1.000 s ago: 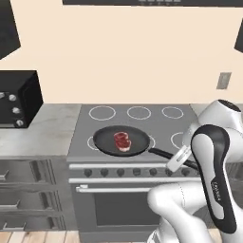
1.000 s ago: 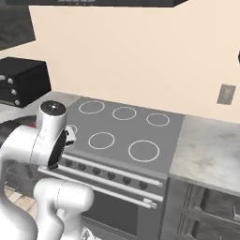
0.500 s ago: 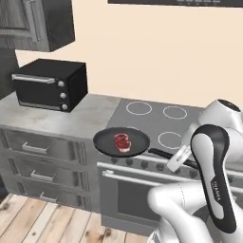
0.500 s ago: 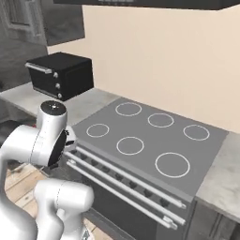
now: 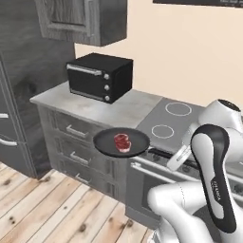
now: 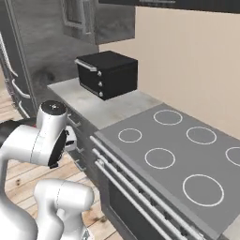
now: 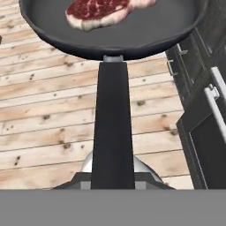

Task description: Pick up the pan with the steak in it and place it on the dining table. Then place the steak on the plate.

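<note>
- Grey stove (image 5: 176,124) and counter (image 5: 90,105), with a black toaster oven (image 5: 99,76) on it, stand behind the load; no dining table is in sight, so the carry looks to be under way.
- Black pan (image 5: 121,142) hangs level in the air over the wooden floor (image 5: 42,204), out in front of the counter drawers.
- Gripper (image 7: 113,178) is closed tight on the pan's handle (image 7: 112,128), near its end.
- Steak (image 5: 122,141) lies alone inside the pan, roughly central.
- Next, I judge: keep the pan level, travel to the table, set it down, then move the steak to the plate.
</note>
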Controlling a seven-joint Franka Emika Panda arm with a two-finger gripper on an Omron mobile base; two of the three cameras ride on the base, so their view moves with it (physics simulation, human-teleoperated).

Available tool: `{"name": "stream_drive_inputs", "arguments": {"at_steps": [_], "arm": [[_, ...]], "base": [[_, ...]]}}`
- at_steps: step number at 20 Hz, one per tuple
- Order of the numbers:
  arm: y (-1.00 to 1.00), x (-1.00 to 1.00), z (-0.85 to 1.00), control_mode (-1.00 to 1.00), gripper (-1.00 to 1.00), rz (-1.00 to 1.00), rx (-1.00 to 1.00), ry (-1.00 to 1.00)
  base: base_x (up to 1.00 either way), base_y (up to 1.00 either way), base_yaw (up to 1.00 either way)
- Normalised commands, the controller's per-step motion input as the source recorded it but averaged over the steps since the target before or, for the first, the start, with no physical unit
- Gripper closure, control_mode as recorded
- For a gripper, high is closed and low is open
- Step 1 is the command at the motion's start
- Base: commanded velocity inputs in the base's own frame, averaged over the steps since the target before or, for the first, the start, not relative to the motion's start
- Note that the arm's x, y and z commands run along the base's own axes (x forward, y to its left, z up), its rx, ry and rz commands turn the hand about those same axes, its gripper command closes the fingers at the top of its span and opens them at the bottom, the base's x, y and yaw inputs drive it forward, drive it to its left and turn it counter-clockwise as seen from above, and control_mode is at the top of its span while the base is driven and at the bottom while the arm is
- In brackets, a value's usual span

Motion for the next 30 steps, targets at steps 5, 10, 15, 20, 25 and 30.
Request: {"name": "stream_drive_inputs", "arguments": {"at_steps": [5,10,15,20,25,30], "arm": [[0.0,0.0,0.0,1.0,1.0,0.0,0.0,0.0],[0.0,0.0,0.0,1.0,1.0,0.0,0.0,0.0],[0.0,0.0,0.0,1.0,1.0,0.0,0.0,0.0],[0.0,0.0,0.0,1.0,1.0,0.0,0.0,0.0],[0.0,0.0,0.0,1.0,1.0,0.0,0.0,0.0],[0.0,0.0,0.0,1.0,1.0,0.0,0.0,0.0]], "base": [[-0.13,0.0,0.49],[-0.11,0.0,0.49],[-0.09,0.0,0.49],[-0.01,0.0,0.5],[0.0,0.0,0.5],[0.0,0.0,0.5]]}}
